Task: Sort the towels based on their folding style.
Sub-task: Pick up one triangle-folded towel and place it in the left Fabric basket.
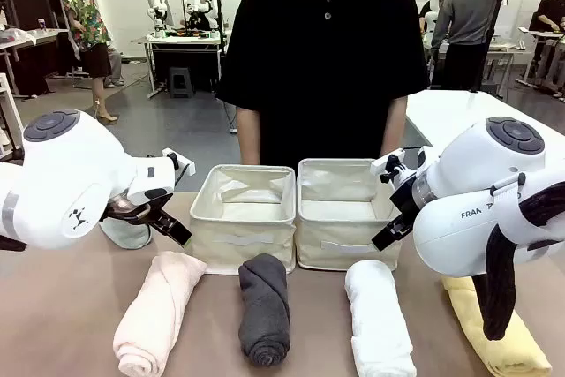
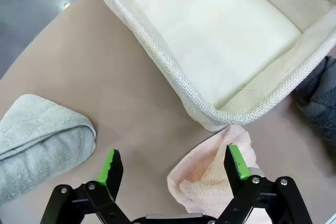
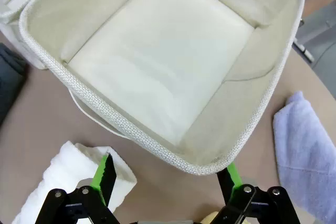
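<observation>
On the bench (image 1: 53, 324), robot side of two cream bins, four rolled towels lie in a row: pink roll (image 1: 159, 311), dark grey roll (image 1: 264, 306), white roll (image 1: 380, 315) and yellow roll (image 1: 521, 350), the last partly behind the right arm. The folded ones sit at the flanks. The green-grey towel (image 2: 42, 140) is beside the left bin (image 1: 243, 209), the light blue towel (image 3: 307, 150) beside the right bin (image 1: 344, 209). Both bins are empty, so I'd say sorting hasn't started.

Left claw (image 2: 174, 162) is released and carries nothing. It hangs between the green-grey towel and the pink roll's end. Right claw (image 3: 167, 171) is also released and empty, at the right bin's near rim, one finger over the white roll's end.

For the first pick, straddle a roll across its width at mid-length. An end grab likely unwinds it. Sink the pads into the pile before clenching. One bin per style.

The towels are soft terry. The rolls are loose and uneven, and the grey one looks twisted.
</observation>
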Robot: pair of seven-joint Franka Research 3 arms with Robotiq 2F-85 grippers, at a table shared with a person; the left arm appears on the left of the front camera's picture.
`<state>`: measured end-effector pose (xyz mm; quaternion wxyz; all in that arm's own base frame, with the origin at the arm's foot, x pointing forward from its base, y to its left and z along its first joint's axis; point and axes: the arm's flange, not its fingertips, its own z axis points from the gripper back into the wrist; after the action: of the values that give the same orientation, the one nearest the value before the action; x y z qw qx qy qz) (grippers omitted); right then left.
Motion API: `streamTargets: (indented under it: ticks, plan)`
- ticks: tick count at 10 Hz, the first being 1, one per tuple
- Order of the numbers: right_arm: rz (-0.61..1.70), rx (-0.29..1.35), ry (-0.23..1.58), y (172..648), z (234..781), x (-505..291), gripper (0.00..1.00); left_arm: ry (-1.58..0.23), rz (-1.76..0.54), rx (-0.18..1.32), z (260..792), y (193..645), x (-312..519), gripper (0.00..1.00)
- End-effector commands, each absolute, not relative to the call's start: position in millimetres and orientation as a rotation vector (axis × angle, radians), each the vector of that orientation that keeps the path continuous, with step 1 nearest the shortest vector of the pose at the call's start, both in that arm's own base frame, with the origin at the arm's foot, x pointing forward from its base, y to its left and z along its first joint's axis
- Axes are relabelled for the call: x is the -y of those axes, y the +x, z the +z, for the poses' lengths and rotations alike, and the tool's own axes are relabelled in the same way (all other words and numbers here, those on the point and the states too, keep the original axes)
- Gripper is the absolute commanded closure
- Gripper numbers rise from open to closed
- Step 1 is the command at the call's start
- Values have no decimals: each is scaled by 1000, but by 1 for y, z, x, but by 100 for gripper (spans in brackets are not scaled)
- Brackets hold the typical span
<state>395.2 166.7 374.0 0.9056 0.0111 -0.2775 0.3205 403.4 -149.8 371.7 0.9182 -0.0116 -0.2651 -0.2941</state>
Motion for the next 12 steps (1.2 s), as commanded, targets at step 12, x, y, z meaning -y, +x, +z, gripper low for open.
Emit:
streamTargets:
  ticks: [12]
  plan:
    - [662,573,23,395,374,-167,0,-24,-606,545,372,403,150,0]
